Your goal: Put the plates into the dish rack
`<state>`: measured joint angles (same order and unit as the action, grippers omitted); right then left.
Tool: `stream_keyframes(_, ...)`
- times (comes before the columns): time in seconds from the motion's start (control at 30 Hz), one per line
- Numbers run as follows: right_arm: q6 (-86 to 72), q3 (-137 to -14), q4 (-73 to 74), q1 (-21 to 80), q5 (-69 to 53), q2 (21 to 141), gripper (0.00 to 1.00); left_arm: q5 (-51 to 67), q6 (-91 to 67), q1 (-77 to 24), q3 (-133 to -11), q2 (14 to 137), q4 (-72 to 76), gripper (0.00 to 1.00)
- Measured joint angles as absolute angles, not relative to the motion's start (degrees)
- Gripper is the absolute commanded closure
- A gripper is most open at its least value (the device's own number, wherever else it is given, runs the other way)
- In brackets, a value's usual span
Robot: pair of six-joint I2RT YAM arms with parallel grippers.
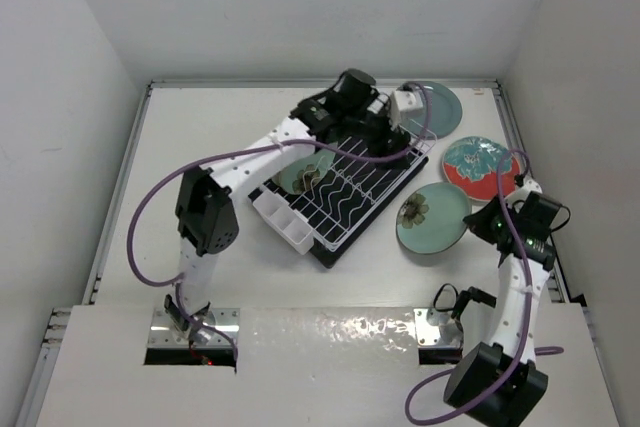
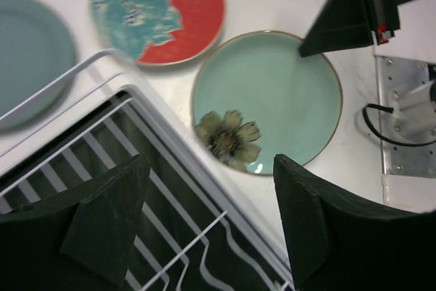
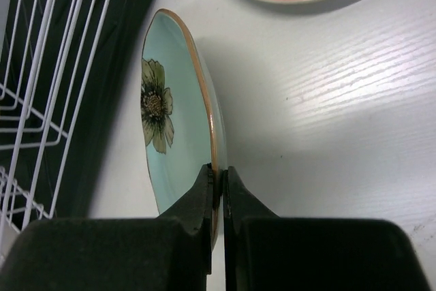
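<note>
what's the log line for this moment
left tool open over dish rack | right tool shut on pale green plate rim | red plate, grey-teal plate on table

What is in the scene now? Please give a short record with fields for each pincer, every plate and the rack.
left pincer: open, empty, above the dish rack
right pincer: shut on rim of the pale green plate
red plate: on the table
grey-teal plate: on the table
fourth plate: inside the dish rack
</note>
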<state>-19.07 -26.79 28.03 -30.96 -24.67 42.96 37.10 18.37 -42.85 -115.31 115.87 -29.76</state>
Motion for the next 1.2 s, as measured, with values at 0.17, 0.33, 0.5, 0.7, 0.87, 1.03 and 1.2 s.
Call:
stream_keyframes(0.17, -15.5, -27.7, 33.1, -29.1, -24.8, 41.2, 1.00, 40.2, 20.9, -47.4, -112.7, 118.1, -25.7, 0.23)
stream_keyframes(0.33, -11.9, -28.0, 37.5, -27.3, -24.4, 40.2, 1.00, 42.1, 23.2, -49.4, -115.4, 124.0, -23.2, 0.19)
stream_keyframes(0.5, -9.8, -28.9, 41.2, -26.2, -24.6, 38.2, 1.00, 42.0, 25.8, -50.6, -120.5, 131.7, -22.2, 0.16)
stream_keyframes(0.7, -5.0, -33.2, 44.2, -25.1, -27.4, 37.4, 1.00, 43.7, 30.5, -51.4, -120.9, 134.4, -23.2, 0.14)
stream_keyframes(0.87, -2.9, -33.2, 44.8, -24.8, -30.8, 35.8, 1.00, 48.0, 33.9, -51.4, -121.8, 134.6, -24.2, 0.14)
stream_keyframes(1.03, -2.1, -33.2, 45.2, -24.5, -32.4, 34.7, 1.00, 49.6, 34.9, -51.5, -122.7, 136.8, -22.4, 0.14)
stream_keyframes(1.2, -2.0, -33.2, 44.5, -24.5, -33.0, 32.2, 1.00, 51.1, 38.0, -52.3, -122.7, 138.9, -24.8, 0.22)
